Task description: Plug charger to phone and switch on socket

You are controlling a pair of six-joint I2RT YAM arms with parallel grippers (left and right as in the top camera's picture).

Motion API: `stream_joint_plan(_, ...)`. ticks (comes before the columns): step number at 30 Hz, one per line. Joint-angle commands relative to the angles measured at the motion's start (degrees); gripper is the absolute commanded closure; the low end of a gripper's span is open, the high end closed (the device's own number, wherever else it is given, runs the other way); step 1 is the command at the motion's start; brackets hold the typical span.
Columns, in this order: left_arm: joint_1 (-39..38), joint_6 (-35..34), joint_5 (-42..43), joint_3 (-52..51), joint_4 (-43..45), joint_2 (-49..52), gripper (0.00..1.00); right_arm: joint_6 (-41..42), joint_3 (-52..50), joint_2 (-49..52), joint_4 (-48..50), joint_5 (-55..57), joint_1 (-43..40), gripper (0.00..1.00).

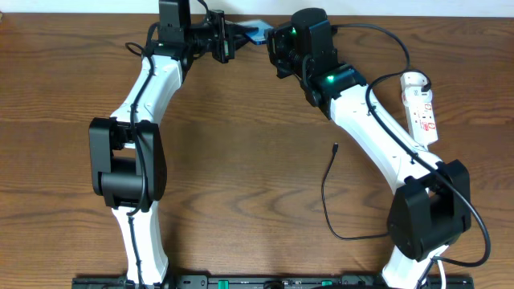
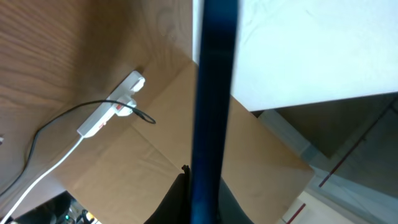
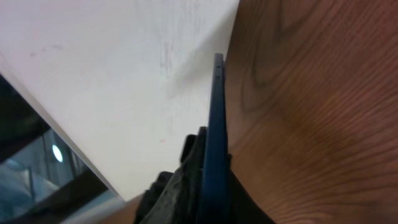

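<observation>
Left pincer (image 1: 228, 42): I read it closed on the black-framed, blue-screened phone (image 1: 255, 34), which shows edge-on.
Right pincer (image 1: 275, 48): clamped on the same phone's other end.
Phone position: far table edge, between both pincers.
Thin black charger cable (image 1: 324, 193): lying loose on the wood, plug tip free.
White power strip socket (image 1: 422, 104): at the right, well apart from the phone.

phone (image 1: 255, 34) edge-on, apparently raised at far edge; charger (image 1: 323, 197) loose mid-table, unplugged; socket (image 1: 421, 108) far right

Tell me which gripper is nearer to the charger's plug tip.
Right. The right gripper is beyond the charger's plug tip, toward the table's far edge. The left gripper is farther off, on the other side of the phone.
</observation>
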Motion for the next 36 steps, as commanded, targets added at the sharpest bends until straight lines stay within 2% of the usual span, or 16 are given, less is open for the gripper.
stream_joint_plan(1, -0.1, -1.1, 1.9, 0.4, 0.3, -1.9, 0.93, -2.4, 1.1, -1.6, 0.4, -0.3, 0.3, 0.75)
stream_joint_plan(5, -0.1, 1.1, 1.9, 0.4, 1.5, -1.9, 0.93, -6.6, 1.1, -1.6, 1.4, -0.3, -0.2, 0.52)
stream_joint_plan(10, -0.1, 4.2, 1.8, 0.4, 1.6, -1.9, 0.93, -9.6, 1.1, -1.6, 2.1, -1.3, -2.4, 0.36)
stream_joint_plan(12, 0.0, 5.9, 1.3, 0.4, 1.6, -1.9, 0.93, -10.7, 1.1, -1.6, 2.1, -3.5, -3.8, 0.24)
stream_joint_plan(14, 0.0, 9.3, -0.5, 0.4, 1.6, -1.9, 0.92, -12.8, 1.1, -1.7, 2.1, -6.1, -5.2, 0.18)
stream_joint_plan(21, 0.0, 32.8, -5.8, 0.4, 1.5, -1.9, 0.93, -27.3, 1.1, -1.7, 0.9, -20.9, -14.1, 0.08)
stream_joint_plan(23, 0.0, 37.3, -5.7, 0.4, 1.1, -1.9, 0.92, -33.3, 1.1, -1.6, -0.2, -26.3, -17.2, 0.1)
stream_joint_plan(25, 0.0, 42.2, -5.7, 0.2, 1.0, -1.9, 0.93, -40.1, 1.1, -1.6, -2.9, -30.3, -20.2, 0.18)
stream_joint_plan(26, 0.0, 44.8, -5.7, 0.1, 0.9, -1.9, 0.93, -43.2, 1.1, -1.6, -5.2, -31.4, -21.6, 0.19)
stream_joint_plan(30, 0.0, 52.8, -6.2, 0.1, -1.9, -1.9, 0.92, -53.3, 1.1, -1.6, -19.1, -30.9, -25.8, 0.09)
stream_joint_plan(34, 0.0, 55.1, -9.4, 0.1, -4.5, -1.9, 0.93, -65.0, 1.1, -1.6, -32.2, -28.2, -27.4, 0.08)
stream_joint_plan(36, 0.0, 56.7, -10.3, 0.1, -5.3, -1.9, 0.93, -68.3, 1.1, -1.6, -38.0, -26.4, -27.3, 0.07)
